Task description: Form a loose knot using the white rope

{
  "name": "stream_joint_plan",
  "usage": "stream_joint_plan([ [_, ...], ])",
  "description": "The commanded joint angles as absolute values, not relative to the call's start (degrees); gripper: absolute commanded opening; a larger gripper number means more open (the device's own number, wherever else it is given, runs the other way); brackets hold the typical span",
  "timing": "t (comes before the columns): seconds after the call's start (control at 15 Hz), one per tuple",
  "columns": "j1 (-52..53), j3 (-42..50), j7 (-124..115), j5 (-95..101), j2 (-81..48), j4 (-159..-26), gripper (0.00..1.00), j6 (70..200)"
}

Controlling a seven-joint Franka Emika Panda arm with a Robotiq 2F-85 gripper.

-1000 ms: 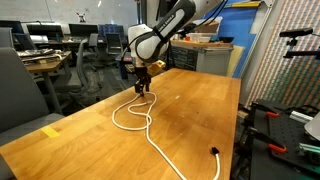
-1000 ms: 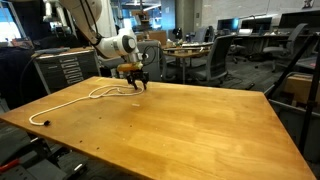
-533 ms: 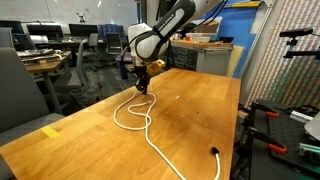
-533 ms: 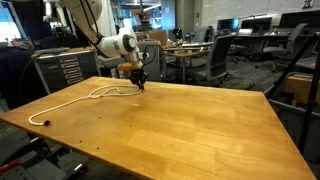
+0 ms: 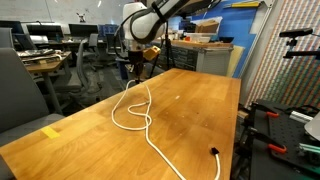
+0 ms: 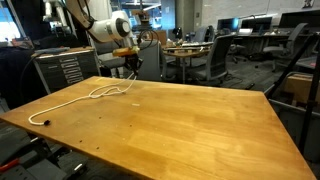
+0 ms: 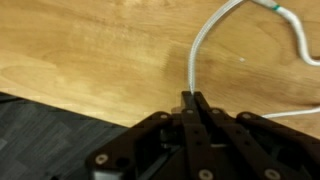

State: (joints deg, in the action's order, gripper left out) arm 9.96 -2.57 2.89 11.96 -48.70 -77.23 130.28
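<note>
One wooden table (image 5: 190,110) is filling most of both exterior views (image 6: 180,130), and the wrist view is looking down on its grain (image 7: 80,50) with the table's edge running across the lower left. One robot arm (image 5: 150,20) is reaching in over the far end of the table, white-bodied with black joints (image 6: 105,30).

One length of the white rope (image 5: 148,128) is lying on the table top. Most of it is resting flat on the wood, curling into two rounded bends that are crossing each other near the middle of the board, with bare wood showing inside each bend. From those bends one strand is running away along the table (image 6: 70,104) toward the near edge. Another strand is rising off the surface, going up to the gripper rather than lying on the wood.

The gripper (image 5: 136,75) is hanging above the far part of the table, clear of the surface (image 6: 133,70). In the wrist view it (image 7: 190,98) is pinching the rope (image 7: 192,65) — the two fingers (image 7: 184,112) are pressing together with only the thin cord between them, and the cord is leading straight out from the fingertips before bending away to the right.

One small dark tip (image 5: 215,152) is showing at the rope's free end near the table's near corner — the same end is lying close to the table's edge in an exterior view (image 6: 33,122). Whether the other end is inside the grip, I cannot tell.
</note>
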Motion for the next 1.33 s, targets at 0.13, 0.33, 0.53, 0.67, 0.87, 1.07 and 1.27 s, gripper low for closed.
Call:
stream_joint_plan([
  [0.13, 9.6, -12.4, 12.4, 3.2, -37.7, -81.1, 0.05, 119.5],
  [0.33, 10.5, -15.2, 12.3, -2.5, -39.2, -78.8, 0.05, 113.0],
  [0.53, 12.2, -13.9, 10.7, -2.4, -41.6, -79.5, 0.07, 115.1],
  [0.67, 12.3, -12.5, 10.0, -1.2, -42.4, -80.8, 0.32, 117.4],
  [0.87, 11.7, -9.0, 8.0, 0.9, -42.1, -85.6, 0.55, 130.8],
  [1.07, 11.7, -4.6, 6.4, 5.0, -40.9, -90.5, 0.77, 141.9],
  [1.27, 12.7, 0.6, 2.4, 10.4, -39.9, -95.1, 0.98, 152.7],
])
